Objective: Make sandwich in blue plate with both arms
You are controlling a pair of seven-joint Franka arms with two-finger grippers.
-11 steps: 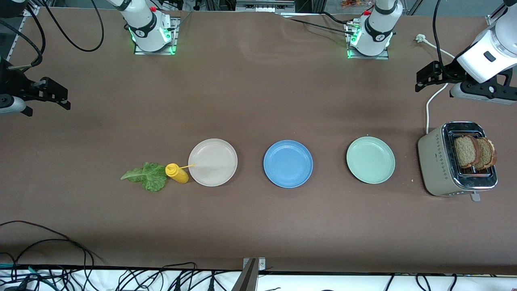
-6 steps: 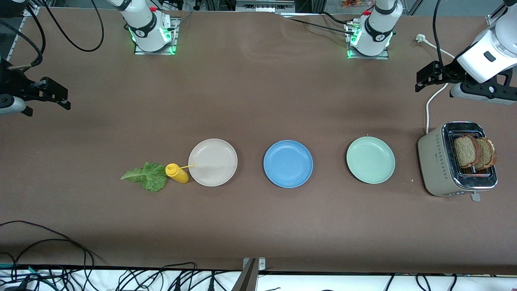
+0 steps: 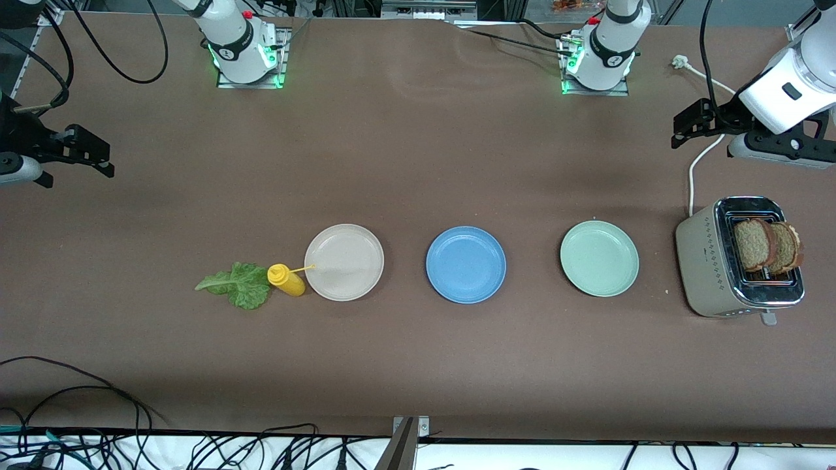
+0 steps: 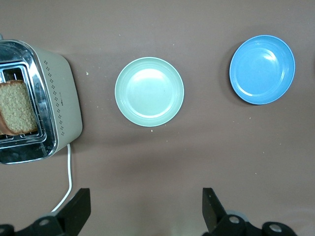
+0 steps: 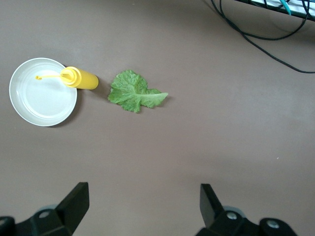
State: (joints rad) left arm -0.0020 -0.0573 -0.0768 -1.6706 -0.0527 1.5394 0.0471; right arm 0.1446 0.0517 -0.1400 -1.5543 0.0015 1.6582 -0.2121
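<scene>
Blue plate: mid-tabletop, bare, between beige plate and mint plate. Bread slices: upright in toaster at the left arm's end. Lettuce leaf: beside yellow bottle. Left pincer: open, over bare tabletop near the toaster. Right pincer: open, over its own end.

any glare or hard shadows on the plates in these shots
Left wrist view: soft white glare on the mint-green plate and blue plate. Right wrist view: the beige-white plate looks washed out. Front view: even light, faint shadows only.
</scene>
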